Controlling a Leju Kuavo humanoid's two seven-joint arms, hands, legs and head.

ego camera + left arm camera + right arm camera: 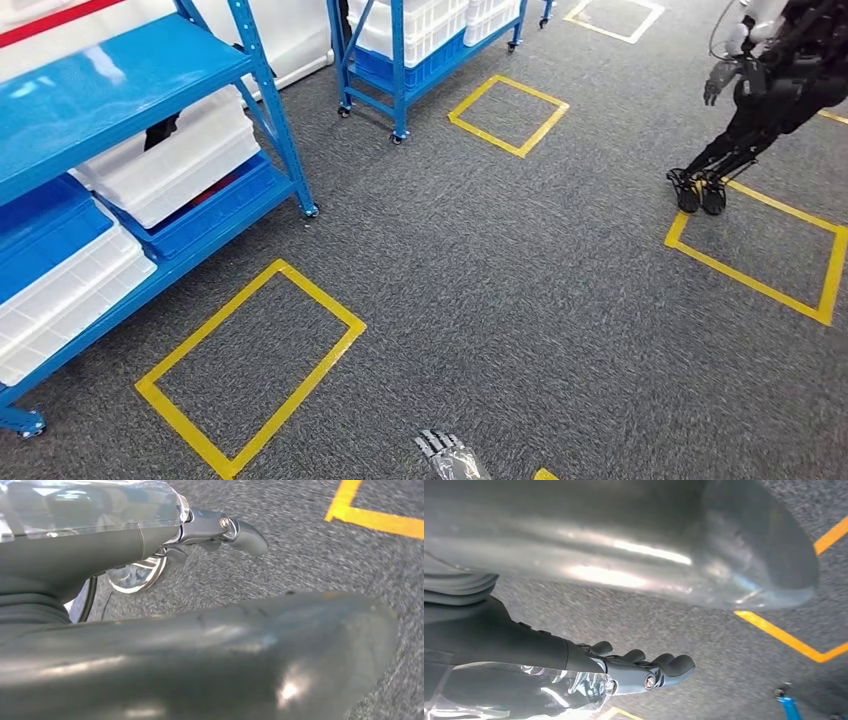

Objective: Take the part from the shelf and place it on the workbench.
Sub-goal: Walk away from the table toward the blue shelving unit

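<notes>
Shelving (130, 90) in blue steel at the left of the head view, loaded with white crates (170, 165); part probably inside one, unseen, so weight, stiffness and best hold impossible to judge. No legible writing. Left wrist view: left hand (210, 530) with fingers stretched out, shiny round thing (135, 575) beside the palm, held or not cannot tell. Right wrist view: right hand (639, 672) flat, fingers straight, empty.

Two blue shelf racks stand on the carpet, one (150, 130) at nine o'clock, one (420, 50) at twelve. Three full yellow floor squares show: at seven (250, 365), twelve (508, 115) and three o'clock (760, 250). One other robot (760, 90) stands at two.
</notes>
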